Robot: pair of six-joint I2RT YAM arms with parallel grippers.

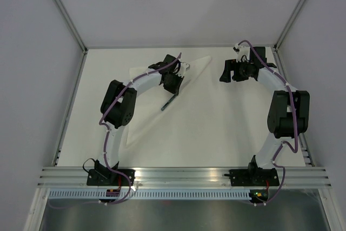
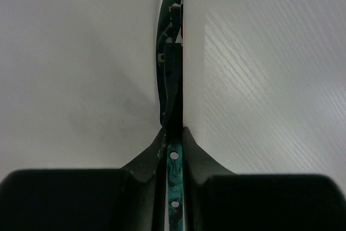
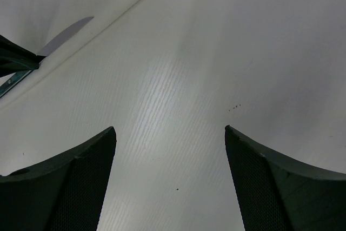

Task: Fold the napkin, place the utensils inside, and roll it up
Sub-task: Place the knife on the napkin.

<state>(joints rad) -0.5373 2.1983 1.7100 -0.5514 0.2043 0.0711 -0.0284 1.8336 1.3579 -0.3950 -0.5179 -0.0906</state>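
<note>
A white table (image 1: 216, 128) sits between grey walls. From above, the napkin (image 1: 147, 106) lies left of the table's centre, folded to a triangle. The left gripper (image 1: 174, 86) hangs over the napkin, a dark utensil (image 1: 169, 102) jutting from it. The right gripper (image 1: 232, 75) is well right of the napkin.

The left wrist view shows the left gripper (image 2: 173, 133) clamped on the thin utensil (image 2: 172, 79).

In the right wrist view, the right gripper (image 3: 170, 131) gapes wide and holds nothing; the utensil (image 3: 70, 31) shows far left.

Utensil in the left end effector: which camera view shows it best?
The left wrist view. There the utensil fills the centre, close up though edge-on, clamped in the left end effector. In the top view it is only a thin dark line. The right wrist view catches just part of it at its left edge.
</note>
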